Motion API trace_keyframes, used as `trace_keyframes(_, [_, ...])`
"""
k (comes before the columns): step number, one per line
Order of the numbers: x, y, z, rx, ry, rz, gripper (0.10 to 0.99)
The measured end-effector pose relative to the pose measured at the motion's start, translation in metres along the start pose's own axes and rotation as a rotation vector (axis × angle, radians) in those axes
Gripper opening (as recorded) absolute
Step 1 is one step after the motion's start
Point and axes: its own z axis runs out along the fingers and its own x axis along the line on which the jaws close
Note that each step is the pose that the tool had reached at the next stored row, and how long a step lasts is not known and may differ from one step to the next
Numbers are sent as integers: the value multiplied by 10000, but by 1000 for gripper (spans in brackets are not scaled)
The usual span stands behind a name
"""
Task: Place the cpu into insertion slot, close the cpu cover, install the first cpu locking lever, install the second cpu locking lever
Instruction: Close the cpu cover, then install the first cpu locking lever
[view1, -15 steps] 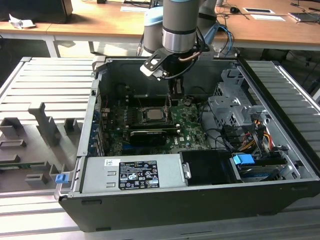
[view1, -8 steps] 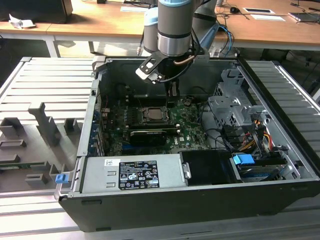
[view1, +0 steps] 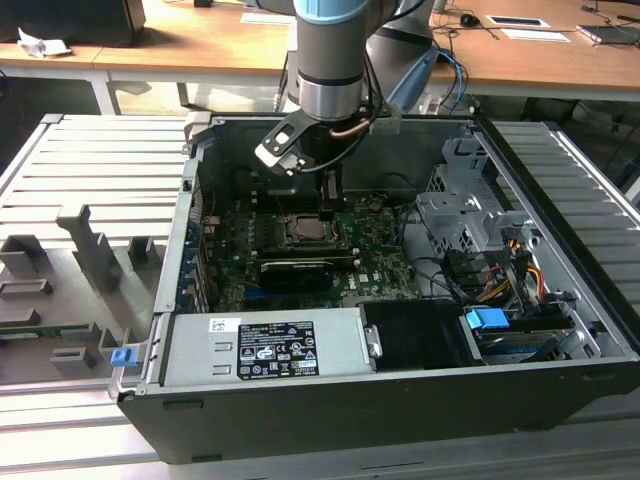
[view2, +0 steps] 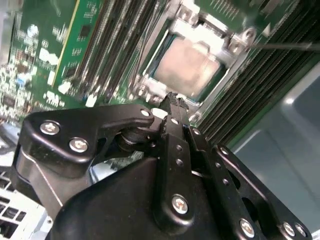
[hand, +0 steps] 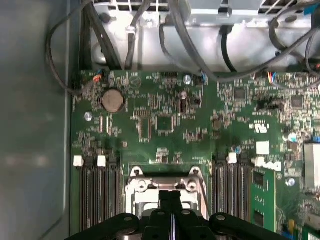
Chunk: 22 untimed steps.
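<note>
Your gripper (hand: 168, 195), fingers pressed together and empty, hangs over the motherboard (hand: 165, 120) at the cpu cover (view2: 231, 47) edge. The cpu (view2: 187, 65) lies framed in its window.

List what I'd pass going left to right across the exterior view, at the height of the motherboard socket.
Grey fixture blocks, case wall, cpu, metal drive cage, ribbed grey platform.

Gripper (view1: 328, 212): one
Cpu (view2: 190, 65): one — just beside the gripper
Memory-slot banks (hand: 97, 195): two — one on each side of the gripper
Coin battery (hand: 112, 100): one, well apart from it
Blue plastic pieces (view1: 487, 320): two, both well apart
</note>
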Motion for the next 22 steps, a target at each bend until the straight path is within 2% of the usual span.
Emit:
trace_keyframes(1, [0, -48, -3, 6, -1, -4, 106])
trace_keyframes(5, [0, -158, -8, 5, 1, -5, 106])
trace_keyframes(12, [1, -202, -10, 6, 1, -6, 106])
trace_keyframes(14, [-1, -199, -68, 6, 0, -5, 106])
trace_keyframes(17, [-5, -189, -239, 6, 1, -5, 106])
trace_keyframes(20, [-7, -184, -329, 6, 0, -5, 106])
trace_keyframes(22, [-8, -182, -361, 6, 1, -5, 106])
